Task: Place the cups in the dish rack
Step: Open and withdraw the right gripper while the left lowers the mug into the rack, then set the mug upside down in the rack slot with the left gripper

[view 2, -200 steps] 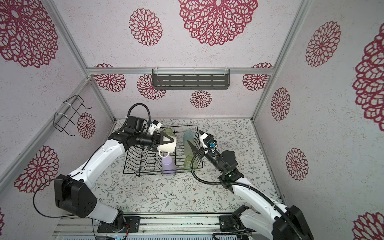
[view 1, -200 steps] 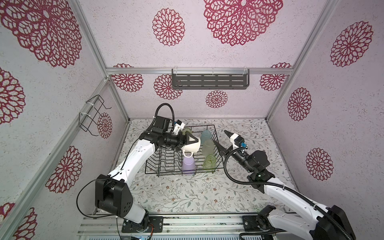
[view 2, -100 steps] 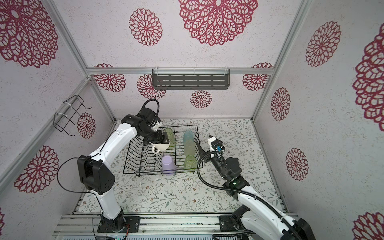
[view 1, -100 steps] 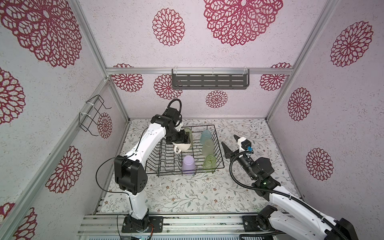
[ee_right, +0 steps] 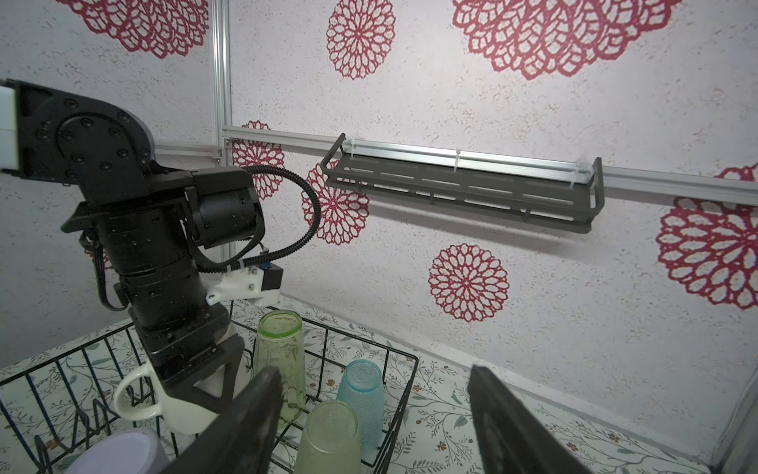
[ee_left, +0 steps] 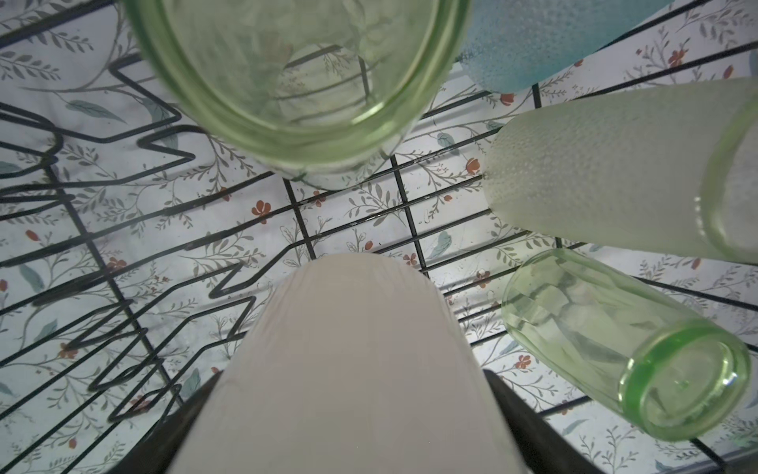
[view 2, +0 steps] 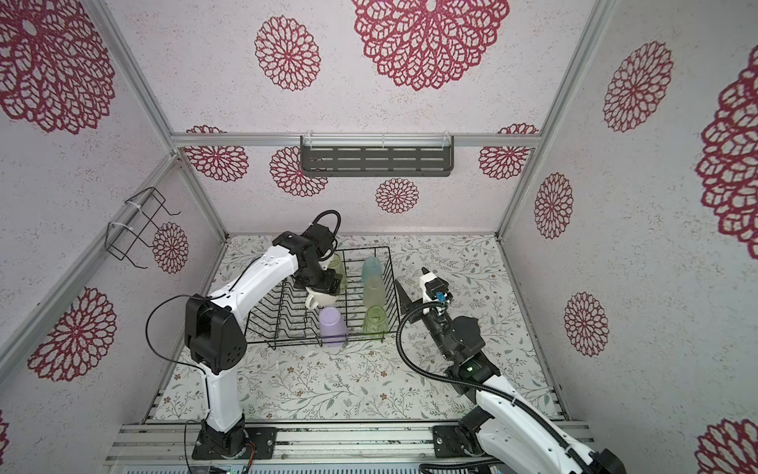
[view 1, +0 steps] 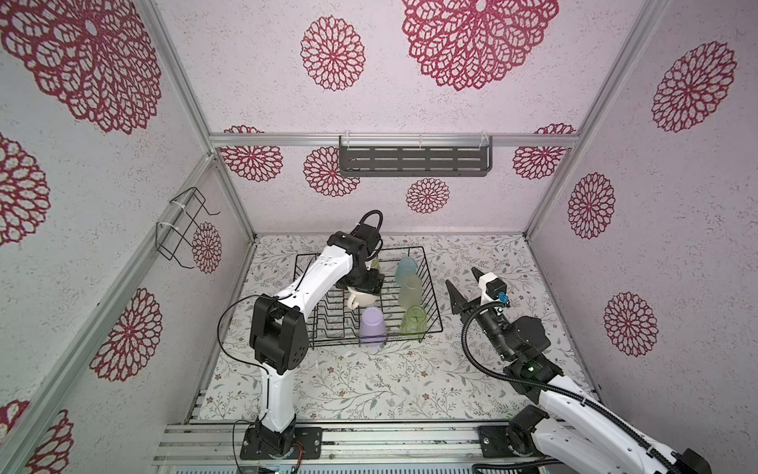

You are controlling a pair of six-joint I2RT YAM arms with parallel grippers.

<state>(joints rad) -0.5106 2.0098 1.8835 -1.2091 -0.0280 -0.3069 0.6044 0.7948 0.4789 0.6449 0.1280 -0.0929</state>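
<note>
The cream mug with a loop handle (view 1: 356, 300) is clasped between the jaws of the left gripper (view 1: 364, 286), low over the middle of the large black wire dish rack (view 1: 324, 312) — contact with the wires cannot be told. Around the mug, inverted in the rack, are seen:

- a lilac opaque tumbler (view 1: 372, 326) at 6 o'clock
- a clear-green glass (view 1: 414, 322) at 4 o'clock
- a frosted pale-green tumbler (view 1: 410, 291) at 3 o'clock
- a light-blue translucent cup (view 1: 405, 269) at 2 o'clock
- a second clear-green glass (view 2: 339, 266) at 12 o'clock

The jaws of the right gripper (view 1: 461, 281) are spread and empty — it is poised outside the rack, at 3 o'clock.
</note>
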